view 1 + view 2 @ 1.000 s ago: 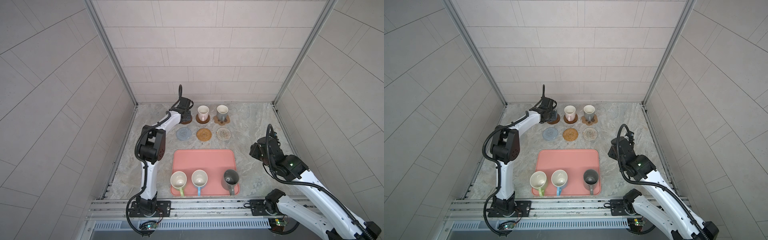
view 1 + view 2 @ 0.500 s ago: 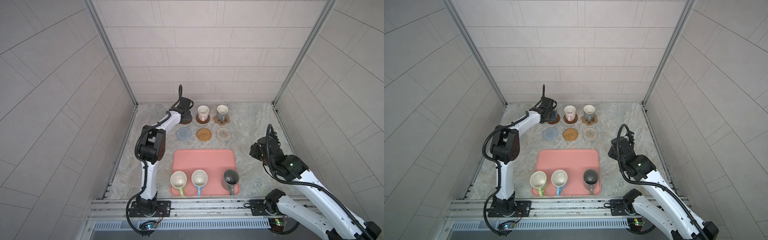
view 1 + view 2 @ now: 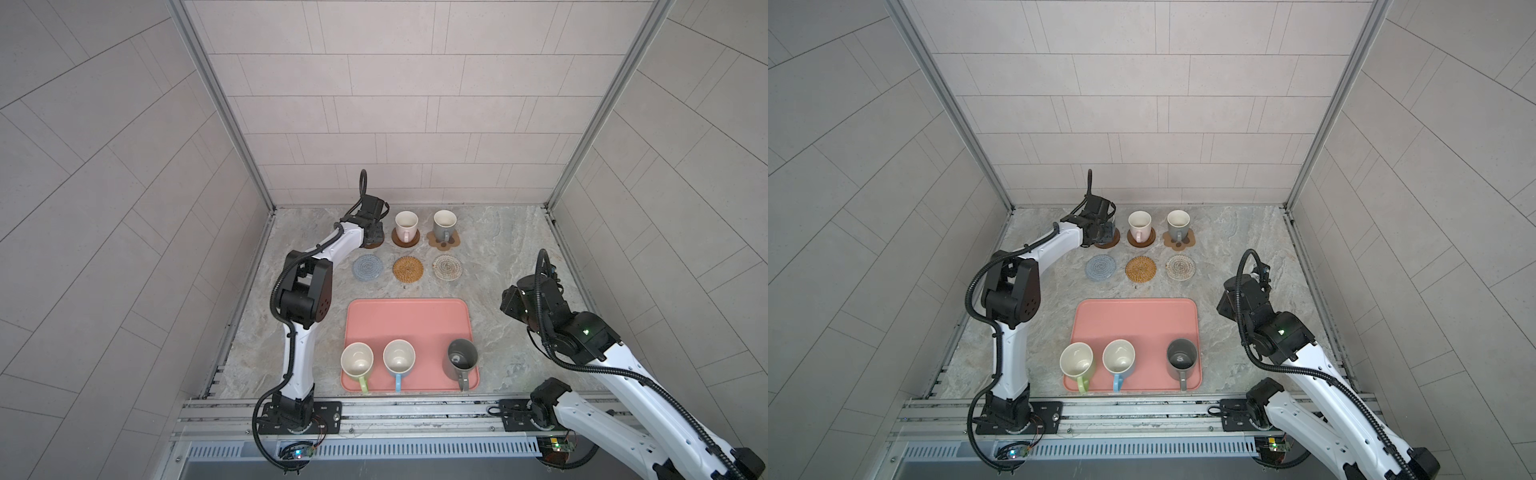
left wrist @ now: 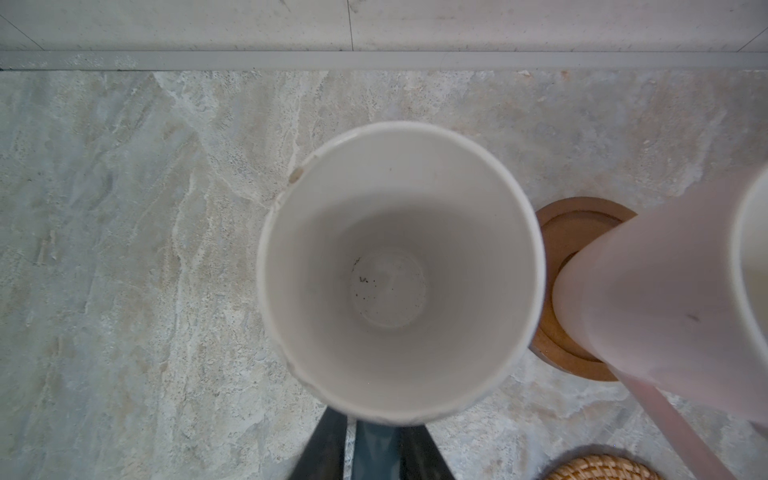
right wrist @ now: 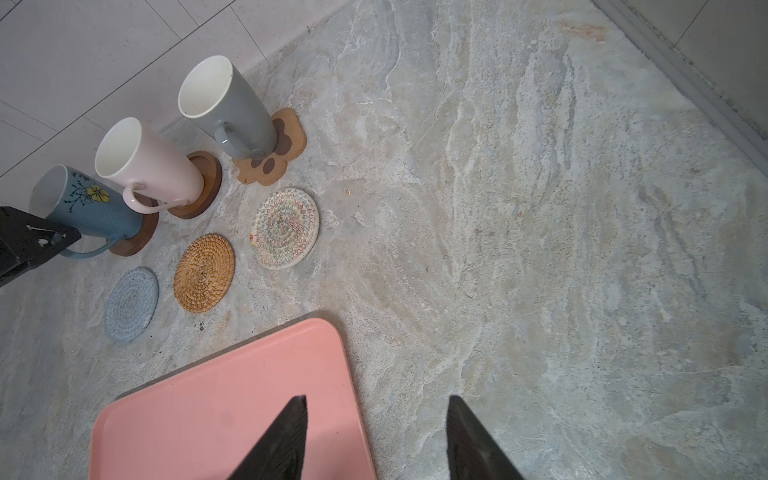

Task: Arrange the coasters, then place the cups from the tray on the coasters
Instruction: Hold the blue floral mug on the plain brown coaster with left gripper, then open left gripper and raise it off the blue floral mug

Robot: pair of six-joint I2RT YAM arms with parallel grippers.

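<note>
Cups: six in all, three on coasters in the far row and three on the tray. Entries run left to right.

Far row. Blue mug (image 5: 87, 212), upright on a wooden disc (image 5: 137, 245), handle pointing near. The left pincer (image 4: 374, 432) lies on the mug's near side, its fingers flanking the handle; whether it is pinching or loose cannot be told. Pink mug (image 3: 405, 224), just beside on the right, on a second wooden disc (image 3: 405, 241). There is little room that way, so a straight nearward retreat looks safest. Grey mug (image 3: 444, 222), on the paw coaster (image 3: 444, 244).

Middle row, all bare, between far row and tray: crochet coaster (image 3: 367, 267), rattan coaster (image 3: 408, 269), woven coaster (image 3: 447, 267).

Tray (image 3: 407, 320). Yellow-green mug (image 3: 356, 360), light blue mug (image 3: 399, 356) and dark grey mug (image 3: 461, 358) stand upright along its near edge, handles pointing near.

Right pincer (image 5: 378, 399), spread and holding nothing, hangs by the tray's right edge. It is probably the nearer arm for the dark grey mug, with open tabletop around it.
</note>
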